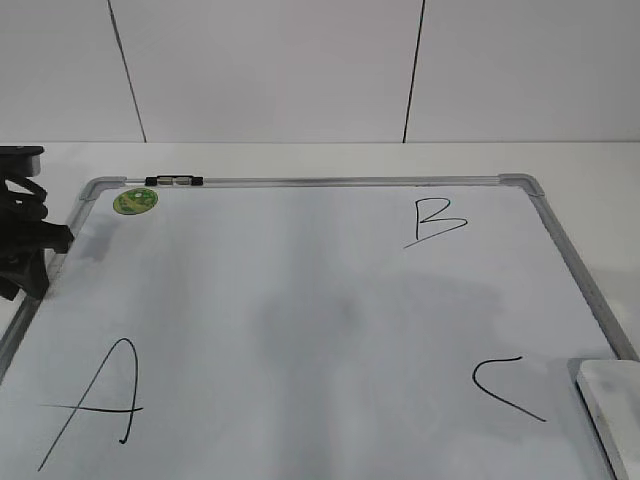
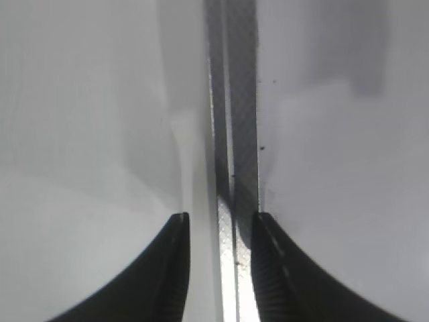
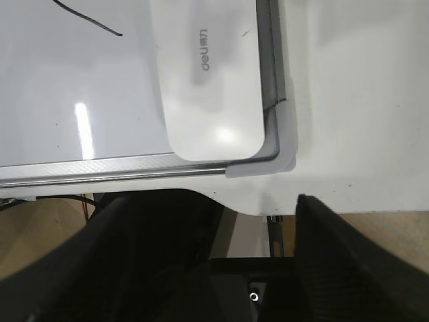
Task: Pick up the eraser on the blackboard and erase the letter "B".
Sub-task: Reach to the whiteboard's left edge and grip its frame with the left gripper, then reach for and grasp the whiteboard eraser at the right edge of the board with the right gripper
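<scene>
The eraser (image 3: 211,74) lies flat in the near right corner of the blackboard (image 1: 300,330), tucked against the frame, w/ the "C" (image 1: 505,385) just left of it. Nothing has hold of it yet. The right gripper (image 3: 258,221) hangs off the board's near edge, jaws spread wide and empty. So the step in hand looks like the pickup: I'd bring that gripper in over the eraser, centre on the block's short width and close across its long sides, clear of the frame rail. It's a white smooth plastic block w/ rounded corners and faint grey lettering on top; prob. slippery, so grip low and square. The letter "B" (image 1: 435,222) sits far right, well apart from the eraser. The left gripper (image 2: 220,218) straddles the left frame rail, partly open, holding nothing.
</scene>
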You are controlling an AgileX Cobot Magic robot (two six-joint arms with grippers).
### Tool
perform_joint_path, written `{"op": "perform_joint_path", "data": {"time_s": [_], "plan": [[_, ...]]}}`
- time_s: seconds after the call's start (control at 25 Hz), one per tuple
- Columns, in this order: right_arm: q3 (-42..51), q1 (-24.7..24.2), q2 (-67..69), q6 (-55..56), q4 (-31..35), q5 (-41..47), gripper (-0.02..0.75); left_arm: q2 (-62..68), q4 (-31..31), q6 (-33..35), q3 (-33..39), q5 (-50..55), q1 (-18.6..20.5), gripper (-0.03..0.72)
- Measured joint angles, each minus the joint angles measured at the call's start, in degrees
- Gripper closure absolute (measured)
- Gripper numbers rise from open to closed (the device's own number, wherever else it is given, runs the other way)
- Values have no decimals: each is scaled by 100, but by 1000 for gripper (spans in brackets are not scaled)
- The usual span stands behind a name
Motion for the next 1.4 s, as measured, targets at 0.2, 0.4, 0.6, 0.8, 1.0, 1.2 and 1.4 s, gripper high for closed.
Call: {"op": "perform_joint_path", "data": {"time_s": [0.2,0.4,0.6,0.8,1.0,1.2,1.4], "plan": [[0,0,0,0,0,0,167,25,0,95,0,0,0,453],[0,0,0,0,0,0,167,70,0,95,-10,0,0,453],[0,0,0,0,0,-10,167,70,10,95,-10,0,0,454],[0,0,0,0,0,-10,167,83,10,95,-25,21,0,470],[0,0,0,0,0,-10,167,168,-11,95,-95,152,0,569],[0,0,0,0,2,-10,167,181,-44,95,-108,167,0,644],[0,0,12,4,2,-10,167,181,-77,95,-108,177,0,669]]}}
